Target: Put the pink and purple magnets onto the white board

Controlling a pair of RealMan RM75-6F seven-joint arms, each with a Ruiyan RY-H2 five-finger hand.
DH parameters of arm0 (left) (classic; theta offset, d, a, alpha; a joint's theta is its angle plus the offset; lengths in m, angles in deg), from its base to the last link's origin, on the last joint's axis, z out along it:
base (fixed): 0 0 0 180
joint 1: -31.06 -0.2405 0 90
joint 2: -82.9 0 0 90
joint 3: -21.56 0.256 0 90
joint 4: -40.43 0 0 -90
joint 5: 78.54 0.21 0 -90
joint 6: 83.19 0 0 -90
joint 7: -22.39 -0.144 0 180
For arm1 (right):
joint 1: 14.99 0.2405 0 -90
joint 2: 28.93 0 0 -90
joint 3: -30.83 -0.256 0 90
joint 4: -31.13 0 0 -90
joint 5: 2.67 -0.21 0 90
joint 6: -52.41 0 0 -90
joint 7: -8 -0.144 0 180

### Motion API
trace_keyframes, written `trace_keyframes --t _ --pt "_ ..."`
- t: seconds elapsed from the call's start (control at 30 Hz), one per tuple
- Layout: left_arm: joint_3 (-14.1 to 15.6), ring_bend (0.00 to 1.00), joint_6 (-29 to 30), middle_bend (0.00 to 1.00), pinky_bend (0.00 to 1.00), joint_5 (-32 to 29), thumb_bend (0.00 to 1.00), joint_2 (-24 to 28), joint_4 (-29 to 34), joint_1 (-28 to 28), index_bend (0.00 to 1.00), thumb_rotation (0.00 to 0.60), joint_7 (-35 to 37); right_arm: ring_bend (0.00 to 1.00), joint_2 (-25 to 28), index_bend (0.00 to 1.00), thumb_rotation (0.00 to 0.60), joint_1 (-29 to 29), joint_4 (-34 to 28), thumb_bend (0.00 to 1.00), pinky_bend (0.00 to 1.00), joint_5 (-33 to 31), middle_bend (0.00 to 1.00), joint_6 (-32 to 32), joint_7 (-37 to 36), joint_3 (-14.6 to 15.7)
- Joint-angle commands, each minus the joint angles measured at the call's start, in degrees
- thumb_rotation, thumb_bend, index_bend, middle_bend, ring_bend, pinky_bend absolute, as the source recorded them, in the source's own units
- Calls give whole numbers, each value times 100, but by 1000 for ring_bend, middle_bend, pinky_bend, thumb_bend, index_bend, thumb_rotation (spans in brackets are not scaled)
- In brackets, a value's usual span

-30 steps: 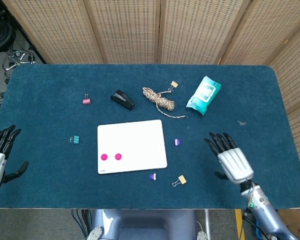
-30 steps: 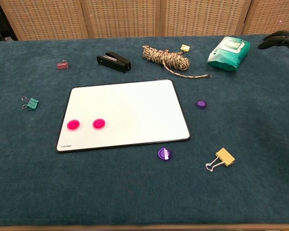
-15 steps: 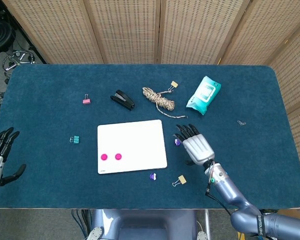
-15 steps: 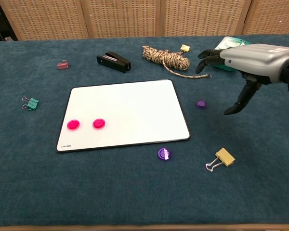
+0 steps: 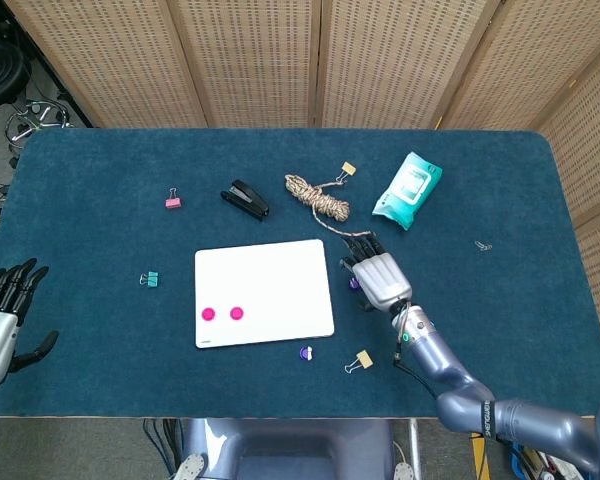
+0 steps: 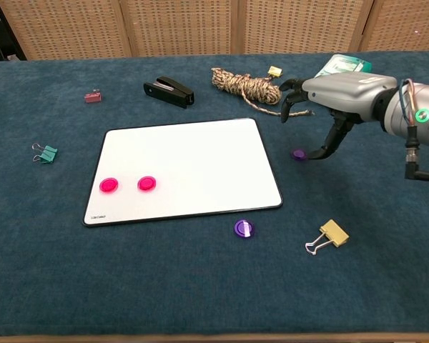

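Note:
The white board (image 5: 280, 270) (image 6: 200, 153) lies flat at the table's middle. Two pink magnets (image 5: 209, 314) (image 5: 237, 313) sit on its lower left part, showing in the chest view as pink magnets (image 6: 109, 185) (image 6: 146, 184). One purple magnet (image 6: 299, 153) lies on the cloth just right of the board. My right hand (image 5: 377, 277) (image 6: 336, 96) hovers over it with fingers apart and curved down, the thumb tip beside the magnet, nothing held. A second purple magnet (image 5: 306, 352) (image 6: 244, 229) lies below the board's lower right corner. My left hand (image 5: 0, 315) is open at the table's left edge.
Behind the board lie a black stapler (image 5: 245, 199) (image 6: 169, 91), a rope bundle (image 5: 320, 198) (image 6: 247, 84) and a teal wipes packet (image 5: 408, 188). Binder clips are scattered: pink (image 5: 173, 202), teal (image 5: 149, 279), yellow (image 5: 359, 361) (image 6: 327, 236).
My right hand has swept left from the table's right side to above the purple magnet beside the board, and its thumb has come down next to it. The left hand barely shifted.

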Motion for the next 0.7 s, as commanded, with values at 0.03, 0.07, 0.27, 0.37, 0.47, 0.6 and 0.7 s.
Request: trace_keyframes --t 0.03,0.07,0.27,0.37,0.47,0.6,0.7 --pt "7 0 -43 0 0 29 283 -36 -14 -7 0 600 -81 0 -152 304 600 162 308 294 0 -145 0 -159 -146 -34" --pt "8 0 -46 0 0 36 283 -44 -16 -12 0 600 -105 0 -178 309 600 192 365 311 0 -162 0 -184 -169 -38" --pt "-3 0 -123 0 0 51 283 -110 -17 -31 0 600 -244 0 -335 310 600 362 659 315 0 -253 0 -296 -285 37" --pt "-21 0 -137 0 0 45 283 -116 -11 -38 0 600 -266 0 -395 309 600 411 739 314 0 -280 0 -302 -303 71" --pt "-43 0 -141 0 0 28 283 -112 -11 -51 0 600 -255 0 -442 308 600 442 811 314 0 -277 0 -278 -304 120" --pt "-69 0 -150 0 0 10 283 -100 -13 -65 0 600 -237 0 -486 314 600 453 887 316 0 -258 0 -237 -353 181" --pt "-79 0 -164 0 0 11 283 -91 -14 -72 0 600 -228 0 -507 317 600 455 954 315 0 -259 0 -226 -396 221"
